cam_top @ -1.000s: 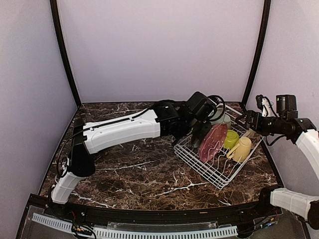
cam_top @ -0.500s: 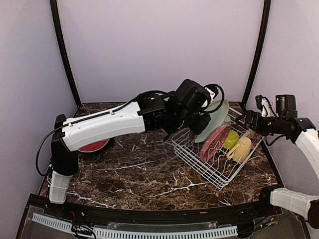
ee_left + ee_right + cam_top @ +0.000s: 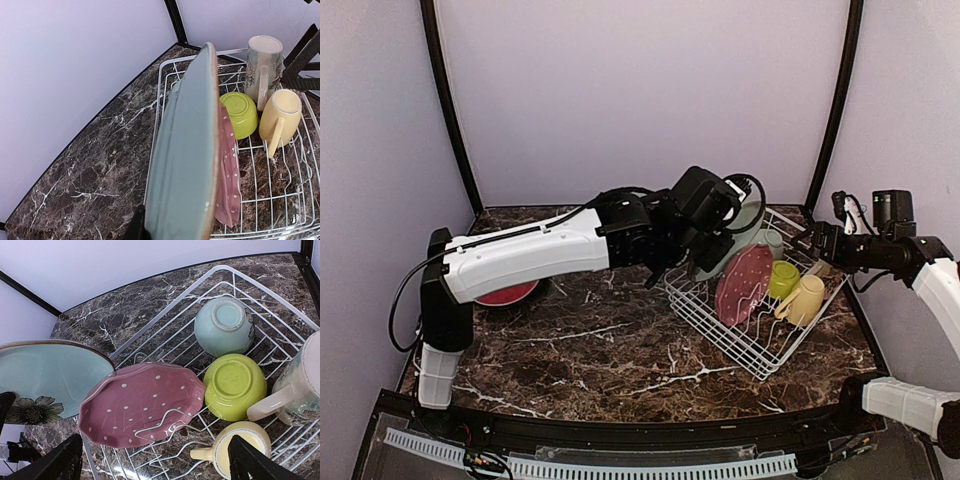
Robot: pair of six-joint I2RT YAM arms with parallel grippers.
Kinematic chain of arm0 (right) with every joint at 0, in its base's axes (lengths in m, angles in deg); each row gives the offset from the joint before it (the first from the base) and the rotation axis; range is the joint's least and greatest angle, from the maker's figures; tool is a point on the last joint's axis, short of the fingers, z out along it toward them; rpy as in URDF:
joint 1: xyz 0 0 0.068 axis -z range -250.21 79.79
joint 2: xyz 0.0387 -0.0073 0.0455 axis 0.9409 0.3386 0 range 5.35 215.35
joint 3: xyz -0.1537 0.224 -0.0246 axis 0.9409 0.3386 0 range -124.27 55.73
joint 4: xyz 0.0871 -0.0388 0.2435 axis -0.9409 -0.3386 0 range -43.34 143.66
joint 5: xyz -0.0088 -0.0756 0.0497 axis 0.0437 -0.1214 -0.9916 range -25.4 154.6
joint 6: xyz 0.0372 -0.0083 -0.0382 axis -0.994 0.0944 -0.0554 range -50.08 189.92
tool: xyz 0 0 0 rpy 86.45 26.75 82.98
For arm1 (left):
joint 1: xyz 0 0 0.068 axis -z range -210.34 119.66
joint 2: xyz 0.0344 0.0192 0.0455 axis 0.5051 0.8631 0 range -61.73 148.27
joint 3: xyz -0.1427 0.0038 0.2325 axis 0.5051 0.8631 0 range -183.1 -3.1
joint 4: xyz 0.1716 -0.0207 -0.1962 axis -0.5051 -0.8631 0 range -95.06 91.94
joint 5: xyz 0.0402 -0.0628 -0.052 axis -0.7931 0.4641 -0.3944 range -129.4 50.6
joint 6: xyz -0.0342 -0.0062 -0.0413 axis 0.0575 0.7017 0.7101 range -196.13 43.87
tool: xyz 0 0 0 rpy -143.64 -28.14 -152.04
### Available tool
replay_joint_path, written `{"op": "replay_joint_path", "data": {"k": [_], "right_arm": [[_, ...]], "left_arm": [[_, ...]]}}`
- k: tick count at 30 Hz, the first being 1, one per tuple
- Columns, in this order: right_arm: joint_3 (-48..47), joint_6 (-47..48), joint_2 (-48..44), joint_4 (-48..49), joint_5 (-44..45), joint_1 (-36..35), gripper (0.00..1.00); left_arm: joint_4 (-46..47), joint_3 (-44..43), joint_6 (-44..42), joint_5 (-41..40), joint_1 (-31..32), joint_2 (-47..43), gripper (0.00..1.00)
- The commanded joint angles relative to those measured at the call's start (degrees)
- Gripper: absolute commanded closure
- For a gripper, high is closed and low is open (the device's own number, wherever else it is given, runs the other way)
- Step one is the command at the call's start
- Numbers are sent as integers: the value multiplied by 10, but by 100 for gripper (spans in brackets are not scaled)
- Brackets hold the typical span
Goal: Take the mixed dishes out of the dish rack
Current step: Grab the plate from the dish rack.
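Observation:
My left gripper [image 3: 718, 238] is shut on the rim of a grey-green plate [image 3: 187, 150] and holds it on edge over the left side of the white wire dish rack [image 3: 720, 330]; one black finger [image 3: 136, 227] shows beside the plate. The plate also shows in the right wrist view [image 3: 45, 380]. In the rack stand a maroon-pink dotted plate [image 3: 142, 405], a lime-green bowl [image 3: 235, 385], a pale mint bowl [image 3: 225, 325], a yellow mug [image 3: 240, 450] and a cream-grey mug [image 3: 300, 390]. My right gripper [image 3: 155, 450] is open and empty above the rack's right side.
A red plate [image 3: 508, 293] lies on the marble table at the left, partly behind my left arm. The left arm stretches across the table's middle. Black frame posts and purple walls close the back and sides.
My left arm has risen and drawn back to the left, lifting the grey-green plate out from behind the dotted plate. The dotted plate has shifted in its slot. The right arm has not moved.

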Motion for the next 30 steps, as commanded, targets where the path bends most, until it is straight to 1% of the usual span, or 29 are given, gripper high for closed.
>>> {"op": "replay_joint_path", "data": {"k": [1, 11, 14, 17, 19, 22, 24, 27, 28, 29, 30], "right_arm": [[-5, -3, -5, 11, -2, -4, 1], [-4, -6, -6, 12, -4, -3, 1], [-4, -7, -7, 12, -6, -4, 1], [-4, -6, -9, 10, -3, -3, 1], [-1, -6, -11, 11, -3, -4, 1], [3, -7, -9, 15, -6, -4, 1], [4, -8, -7, 18, -10, -5, 1], [5, -8, -3, 22, -11, -5, 1], [4, -8, -2, 23, -12, -5, 1], [4, -8, 0, 25, -13, -5, 1], [3, -8, 0, 25, -13, -5, 1]], "left_arm": [[65, 3, -18, -29, 4, -82, 99], [87, 52, -53, -88, 4, -131, 99], [94, 71, -73, -124, 4, -150, 99], [104, 117, -92, -170, -1, -188, 99], [108, 160, -87, -176, -16, -224, 99], [99, 226, -29, -147, -52, -305, 99], [95, 281, 21, -109, -102, -362, 99], [99, 376, 92, -44, -160, -436, 99], [100, 414, 107, -26, -194, -471, 99], [101, 431, 134, 11, -212, -487, 99], [102, 464, 149, 32, -250, -520, 99]]}}
